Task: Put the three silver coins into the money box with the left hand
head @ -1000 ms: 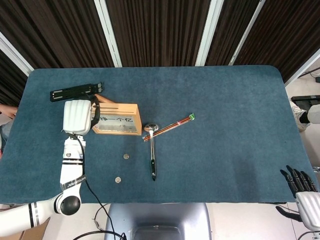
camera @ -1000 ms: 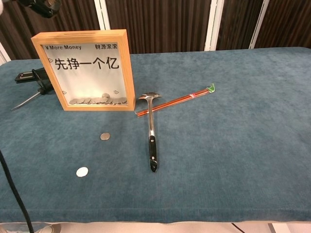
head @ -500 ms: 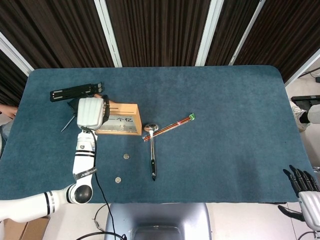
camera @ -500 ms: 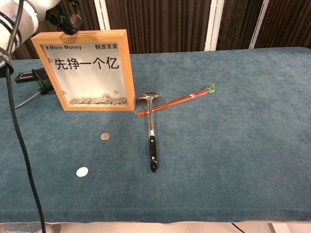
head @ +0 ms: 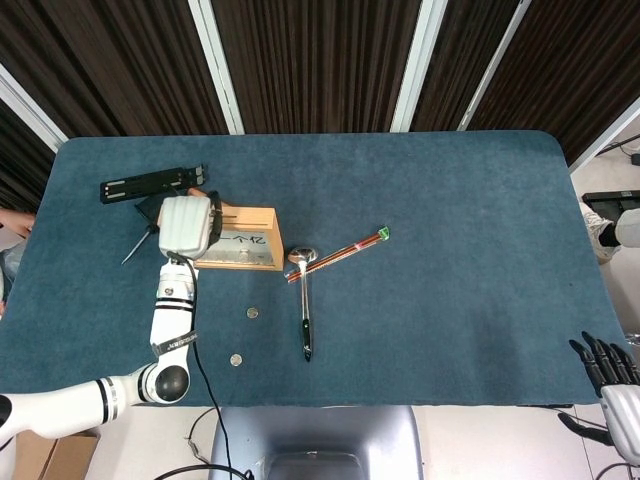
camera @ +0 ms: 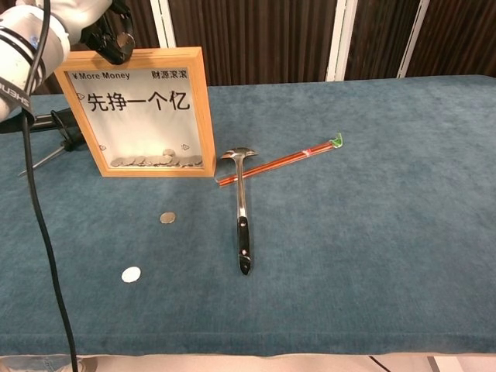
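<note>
The wooden money box stands upright left of centre, with several coins lying at its bottom behind the glass. My left hand hovers over the box's top left end with its dark fingers curled down at the top edge. It holds a coin. Two silver coins lie on the cloth in front of the box, one nearer it and one further out. My right hand hangs off the table's near right corner, fingers apart and holding nothing.
A metal spoon lies right of the coins, its bowl touching a pair of red chopsticks. A black stand sits behind the box on the left. The blue table reaches far right.
My left hand has moved right, from beside the box's left end to above its top edge. The coins on the cloth, spoon and chopsticks have not moved. The right hand has hardly moved.
</note>
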Robot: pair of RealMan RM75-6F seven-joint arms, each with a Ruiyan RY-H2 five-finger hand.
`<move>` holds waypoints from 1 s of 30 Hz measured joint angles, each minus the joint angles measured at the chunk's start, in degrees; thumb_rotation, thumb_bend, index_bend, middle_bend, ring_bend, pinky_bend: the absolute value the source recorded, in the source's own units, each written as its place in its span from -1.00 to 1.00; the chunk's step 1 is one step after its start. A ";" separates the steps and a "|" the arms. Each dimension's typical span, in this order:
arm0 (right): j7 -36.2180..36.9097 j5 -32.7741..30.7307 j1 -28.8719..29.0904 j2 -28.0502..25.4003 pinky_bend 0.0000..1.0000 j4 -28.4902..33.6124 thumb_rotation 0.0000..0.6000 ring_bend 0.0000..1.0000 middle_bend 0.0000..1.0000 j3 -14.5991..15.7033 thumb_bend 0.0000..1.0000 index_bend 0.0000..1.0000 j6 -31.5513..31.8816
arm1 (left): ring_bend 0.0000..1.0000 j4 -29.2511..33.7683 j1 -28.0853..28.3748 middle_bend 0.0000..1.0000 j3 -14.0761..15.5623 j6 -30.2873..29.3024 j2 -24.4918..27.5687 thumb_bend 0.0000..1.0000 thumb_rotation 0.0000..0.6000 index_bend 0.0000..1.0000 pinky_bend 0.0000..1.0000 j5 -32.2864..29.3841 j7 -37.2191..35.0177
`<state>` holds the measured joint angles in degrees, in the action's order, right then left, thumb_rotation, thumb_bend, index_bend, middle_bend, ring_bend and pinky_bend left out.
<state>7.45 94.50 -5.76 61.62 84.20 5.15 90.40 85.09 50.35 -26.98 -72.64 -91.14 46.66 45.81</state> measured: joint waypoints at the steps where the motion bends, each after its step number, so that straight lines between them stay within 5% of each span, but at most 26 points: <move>1: -0.05 0.01 -0.01 0.00 -1.00 0.01 1.00 -1.00 -1.00 0.00 -0.89 -1.00 0.00 | 1.00 -0.06 0.11 1.00 0.15 -0.01 0.01 -0.19 1.00 0.13 1.00 -0.03 -0.07; 30: -0.45 -0.16 -0.04 -0.27 -1.00 0.38 1.00 -1.00 -1.00 0.02 -0.89 -1.00 -0.49 | 1.00 -1.90 1.47 1.00 3.14 -1.43 0.22 -0.20 1.00 0.04 1.00 0.22 -2.04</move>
<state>7.00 94.34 -5.80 61.35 84.58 5.17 89.91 83.18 51.82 -23.84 -74.07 -90.92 46.89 43.78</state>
